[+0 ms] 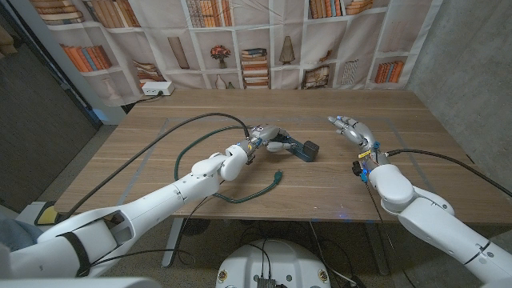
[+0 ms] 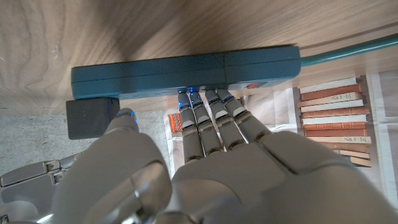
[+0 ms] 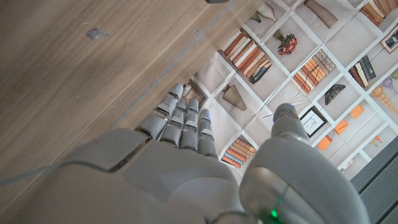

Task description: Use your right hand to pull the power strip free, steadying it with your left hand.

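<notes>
A teal power strip (image 1: 293, 147) lies at the middle of the wooden table (image 1: 336, 180), with a black plug block (image 1: 309, 150) in its right end. My left hand (image 1: 262, 138) reaches onto it from the left. In the left wrist view its straight fingertips (image 2: 208, 102) touch the long side of the power strip (image 2: 186, 70), and the thumb lies beside the black plug block (image 2: 92, 117). My right hand (image 1: 352, 128) hovers to the right of the strip, apart from it, fingers stretched out and holding nothing. The right wrist view shows my right hand (image 3: 186, 168) over bare wood.
The strip's green cable (image 1: 189, 154) loops left and forward, ending in a loose plug (image 1: 277, 176). A black cable (image 1: 136, 168) crosses the table's left half. A white box (image 1: 156, 88) sits at the back left corner. A bookshelf-print curtain (image 1: 264, 40) hangs behind.
</notes>
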Controlling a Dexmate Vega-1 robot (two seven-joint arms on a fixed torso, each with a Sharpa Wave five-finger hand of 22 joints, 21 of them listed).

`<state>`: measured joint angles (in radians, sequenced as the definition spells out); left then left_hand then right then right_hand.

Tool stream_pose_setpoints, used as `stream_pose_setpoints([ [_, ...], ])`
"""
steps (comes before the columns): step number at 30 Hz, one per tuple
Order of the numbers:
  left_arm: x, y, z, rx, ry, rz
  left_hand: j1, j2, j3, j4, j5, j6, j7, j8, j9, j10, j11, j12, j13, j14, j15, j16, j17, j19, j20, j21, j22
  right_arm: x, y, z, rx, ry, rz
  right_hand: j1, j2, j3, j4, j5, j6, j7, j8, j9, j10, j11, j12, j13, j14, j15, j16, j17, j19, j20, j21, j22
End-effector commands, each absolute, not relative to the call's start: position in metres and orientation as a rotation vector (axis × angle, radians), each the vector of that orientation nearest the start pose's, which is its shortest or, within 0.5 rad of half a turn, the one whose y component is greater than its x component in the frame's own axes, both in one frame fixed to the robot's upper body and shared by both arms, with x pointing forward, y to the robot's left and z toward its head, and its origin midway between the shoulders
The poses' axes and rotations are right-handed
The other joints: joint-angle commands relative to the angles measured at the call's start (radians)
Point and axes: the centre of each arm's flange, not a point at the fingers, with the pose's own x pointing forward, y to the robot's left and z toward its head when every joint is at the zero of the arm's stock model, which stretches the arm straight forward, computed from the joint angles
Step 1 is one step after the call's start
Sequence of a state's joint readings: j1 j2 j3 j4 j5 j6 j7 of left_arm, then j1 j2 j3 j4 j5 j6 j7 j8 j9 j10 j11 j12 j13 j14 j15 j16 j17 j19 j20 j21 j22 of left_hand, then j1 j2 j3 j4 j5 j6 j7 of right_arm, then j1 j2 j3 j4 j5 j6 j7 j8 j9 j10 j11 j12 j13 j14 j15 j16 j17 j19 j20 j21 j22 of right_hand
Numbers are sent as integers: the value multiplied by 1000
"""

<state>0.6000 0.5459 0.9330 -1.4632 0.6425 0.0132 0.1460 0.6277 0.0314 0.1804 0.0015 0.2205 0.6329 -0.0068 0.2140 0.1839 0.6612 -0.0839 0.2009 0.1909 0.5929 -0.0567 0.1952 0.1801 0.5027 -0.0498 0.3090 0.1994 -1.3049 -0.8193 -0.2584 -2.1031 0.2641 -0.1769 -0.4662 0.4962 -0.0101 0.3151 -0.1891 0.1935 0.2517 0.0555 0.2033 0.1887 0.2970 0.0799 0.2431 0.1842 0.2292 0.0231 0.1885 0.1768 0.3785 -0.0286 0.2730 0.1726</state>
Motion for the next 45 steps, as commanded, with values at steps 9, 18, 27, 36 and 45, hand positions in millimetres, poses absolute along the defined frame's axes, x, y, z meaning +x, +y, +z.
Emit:
stream_pose_setpoints([
  [9,636,76,-57,1483,-792,-249,49,1,16,-30,-2,-16,-1,-9,2,-14,-4,-7,2,-9,-46,-4,5,-8,-8,1,4,486,-251,-51,-721,-435,-158,118,-11,29,1,13,19,-6,12,3,21,-21,-5,1,24,-15,1,-1,31,-10,-15,3],
  [18,637,74,-58,1479,-791,-257,53,2,17,-33,-3,-15,-1,-9,2,-14,-4,-7,2,-7,-43,-3,6,-8,-7,2,4,472,-222,-41,-892,-389,-231,200,-59,19,15,10,61,2,18,4,71,-21,2,0,92,-35,10,-2,123,-45,-8,3],
  [27,635,71,-58,1473,-801,-266,55,3,17,-33,-5,-13,-1,-9,3,-14,-4,-6,2,-9,-45,-3,7,-8,-7,2,4,483,-212,-46,-959,-370,-224,235,-61,20,16,14,84,-11,20,4,92,-38,4,0,111,-54,9,-2,133,-63,-15,4],
  [36,633,71,-58,1468,-803,-267,56,3,17,-34,-7,-11,-1,-9,3,-13,-5,-6,2,-6,-43,-2,8,-9,-6,3,5,497,-213,-51,-968,-343,-209,262,-60,20,18,18,105,-21,23,5,118,-38,9,-1,124,-53,9,-2,135,-69,-22,5],
  [45,631,73,-58,1465,-800,-260,55,5,17,-33,-9,-9,-2,-9,3,-13,-5,-6,2,-7,-42,-1,9,-11,-5,3,5,505,-210,-50,-1003,-316,-176,284,-57,20,20,22,98,-25,16,5,112,-49,2,-1,114,-57,2,-1,126,-71,-31,6],
])
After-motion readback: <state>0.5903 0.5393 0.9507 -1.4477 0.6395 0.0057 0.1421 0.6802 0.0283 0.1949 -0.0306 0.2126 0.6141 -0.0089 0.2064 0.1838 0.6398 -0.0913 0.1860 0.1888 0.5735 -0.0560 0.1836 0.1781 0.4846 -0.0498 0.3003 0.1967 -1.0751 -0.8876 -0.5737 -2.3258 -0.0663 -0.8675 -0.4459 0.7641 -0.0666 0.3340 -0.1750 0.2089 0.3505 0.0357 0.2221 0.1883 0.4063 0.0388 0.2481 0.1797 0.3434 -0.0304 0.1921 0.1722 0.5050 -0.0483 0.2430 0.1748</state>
